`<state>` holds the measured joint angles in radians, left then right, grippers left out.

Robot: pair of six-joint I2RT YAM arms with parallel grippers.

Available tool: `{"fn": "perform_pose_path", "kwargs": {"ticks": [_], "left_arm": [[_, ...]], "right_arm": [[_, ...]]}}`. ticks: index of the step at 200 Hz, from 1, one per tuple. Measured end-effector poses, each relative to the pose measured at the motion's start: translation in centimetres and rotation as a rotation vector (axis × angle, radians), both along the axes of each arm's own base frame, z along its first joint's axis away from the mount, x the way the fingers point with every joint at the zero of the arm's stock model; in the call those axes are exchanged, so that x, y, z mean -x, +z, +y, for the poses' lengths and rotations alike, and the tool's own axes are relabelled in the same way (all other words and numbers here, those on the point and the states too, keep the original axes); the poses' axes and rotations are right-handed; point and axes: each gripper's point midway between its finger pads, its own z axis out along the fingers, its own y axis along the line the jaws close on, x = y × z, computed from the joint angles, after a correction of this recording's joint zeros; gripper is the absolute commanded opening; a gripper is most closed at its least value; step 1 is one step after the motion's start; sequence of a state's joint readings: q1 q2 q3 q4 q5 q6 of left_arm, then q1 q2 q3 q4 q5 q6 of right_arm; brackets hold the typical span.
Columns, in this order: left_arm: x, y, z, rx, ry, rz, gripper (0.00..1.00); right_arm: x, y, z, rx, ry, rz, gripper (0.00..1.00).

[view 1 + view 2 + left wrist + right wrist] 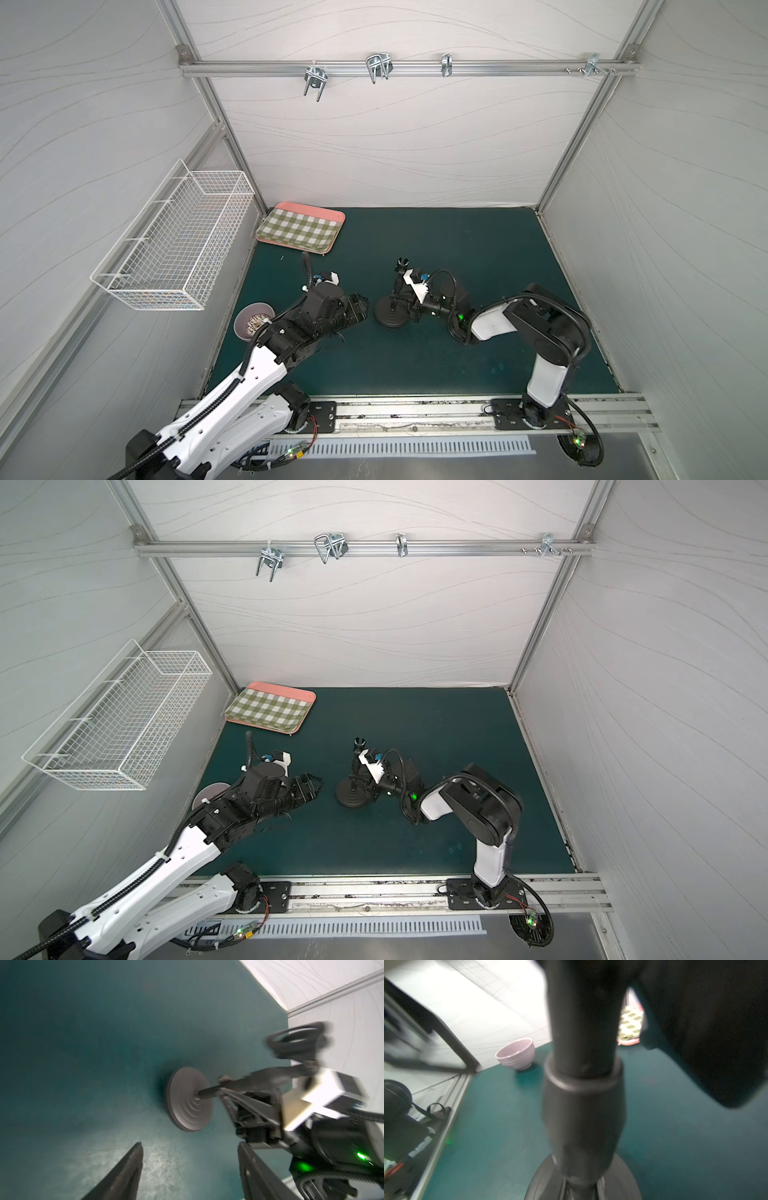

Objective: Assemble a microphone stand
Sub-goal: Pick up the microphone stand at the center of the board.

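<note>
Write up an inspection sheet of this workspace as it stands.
Surface: dark green mat, scuffed.
Job's things: round black disc base flat on mat; thin black rod stands in its centre, U-shaped clip on top.
Clutter: lilac bowl and pink-rimmed checked tray, apart from the base.
Grippers: right gripper shut on the rod; left gripper open, clear of the base.
Cables: black corrugated cable loops on both arms.
Surroundings: white wire basket on side wall; metal hooks on rear rail.
</note>
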<state>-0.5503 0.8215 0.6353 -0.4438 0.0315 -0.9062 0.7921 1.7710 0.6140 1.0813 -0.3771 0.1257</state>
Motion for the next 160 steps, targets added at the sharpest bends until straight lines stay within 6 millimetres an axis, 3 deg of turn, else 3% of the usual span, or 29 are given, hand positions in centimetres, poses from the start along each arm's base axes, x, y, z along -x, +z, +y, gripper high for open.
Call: {"fn": "perform_pose_path", "kwargs": {"ticks": [21,51,118,160], "left_arm": [[-0.6,-1.1,-0.8,0.101,0.007,0.036,0.76],[-2.3,0.6,-3.4,0.26,-0.032,0.001,0.76],[-5.1,2.7,-7.5,0.509,-0.109,-0.022,0.7],[-5.6,4.0,-9.0,0.59,-0.168,-0.032,0.61]], "right_arm": [[-0.1,3.4,-1.0,-0.036,-0.009,-0.009,0.09],[-0.5,7.1,-2.8,-0.087,-0.037,0.002,0.09],[-1.1,11.0,-5.4,-0.094,-0.091,0.077,0.08],[-1.9,11.7,-6.3,-0.109,-0.124,0.123,0.08]]}}
